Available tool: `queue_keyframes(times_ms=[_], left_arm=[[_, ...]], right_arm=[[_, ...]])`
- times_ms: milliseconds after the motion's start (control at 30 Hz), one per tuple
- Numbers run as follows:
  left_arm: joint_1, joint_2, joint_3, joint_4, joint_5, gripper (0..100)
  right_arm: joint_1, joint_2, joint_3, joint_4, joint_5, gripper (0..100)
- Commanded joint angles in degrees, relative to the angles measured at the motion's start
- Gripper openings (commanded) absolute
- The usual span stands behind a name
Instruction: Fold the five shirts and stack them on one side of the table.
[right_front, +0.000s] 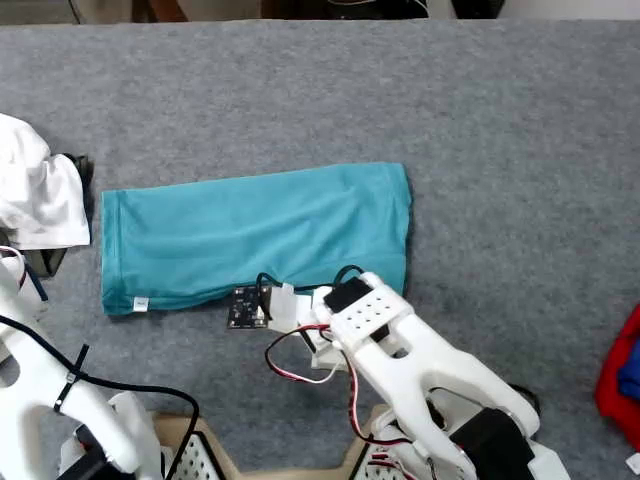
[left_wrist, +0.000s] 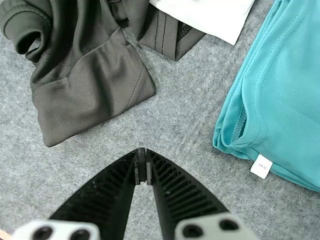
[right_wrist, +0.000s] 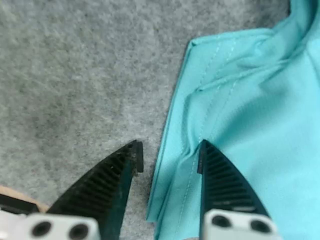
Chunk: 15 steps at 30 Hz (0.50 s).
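- Right gripper (right_wrist: 170, 151) spread; we see one finger over the near hem of the teal shirt (right_front: 260, 235), the other over the bare table (right_front: 500, 120);
- left gripper (left_wrist: 142, 165) pressed together above the table, between a dark grey shirt (left_wrist: 85, 85) and the teal shirt's tagged corner;
- teal shirt lies mid-table as a long band, its long axis running side to side in the high view;
- we find a white shirt (right_front: 35, 190) at the left edge.
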Motion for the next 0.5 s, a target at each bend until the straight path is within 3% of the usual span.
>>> queue_keyframes(times_ms=[0,267,467], left_arm=[[0.00,-1.63,-0.97,-0.62,-0.35,2],[-0.35,-1.63,-3.96,-0.26,-0.35,2],[-0.53,-1.63,-3.96,-0.26,-0.35,2]], right_arm=[[-1.27,0.04,2.07,-0.26,0.62,18.8],[-1.10,1.10,2.77,0.18,0.44,1.3],[-1.01,3.74,0.66,0.44,-2.02,0.7]])
